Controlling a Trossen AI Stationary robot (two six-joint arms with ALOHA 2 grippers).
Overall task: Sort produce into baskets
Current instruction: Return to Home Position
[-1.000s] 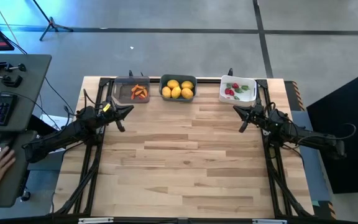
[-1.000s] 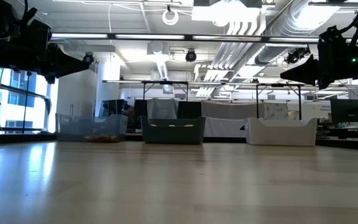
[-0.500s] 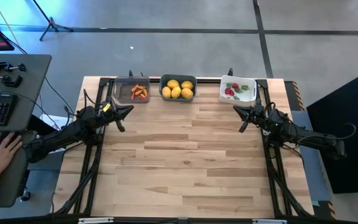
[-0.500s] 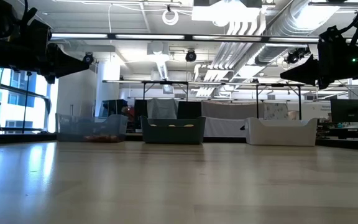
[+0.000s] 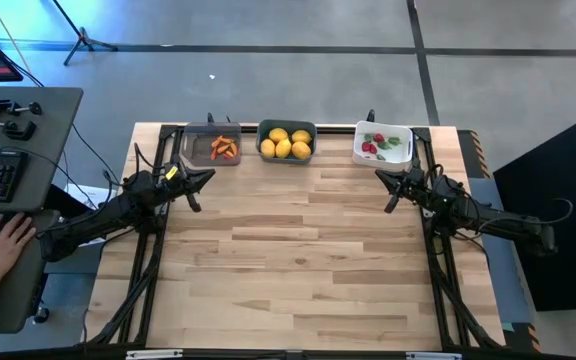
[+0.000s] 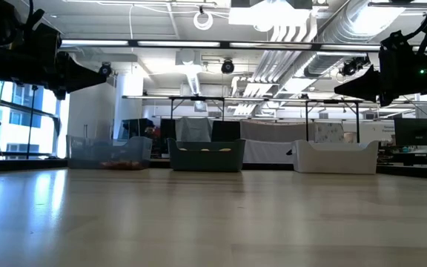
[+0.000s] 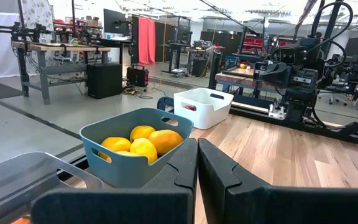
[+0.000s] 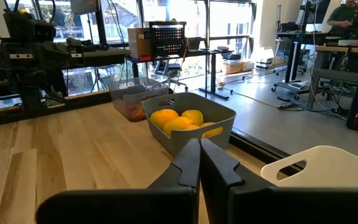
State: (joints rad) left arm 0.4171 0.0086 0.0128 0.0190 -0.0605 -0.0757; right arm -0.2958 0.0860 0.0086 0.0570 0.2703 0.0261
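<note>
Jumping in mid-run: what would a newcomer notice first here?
Three bins lined along the table's far edge: the teal bin of yellow fruits in the middle, the clear-grey bin with orange pieces left of it, the white bin right. The left gripper and right gripper hang shut near that row.

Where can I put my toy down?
Free: the whole middle and near side of the table, between the left tool and right tool. Crowded: the far edge, where the clear bin, blue bin and white bin line up.
</note>
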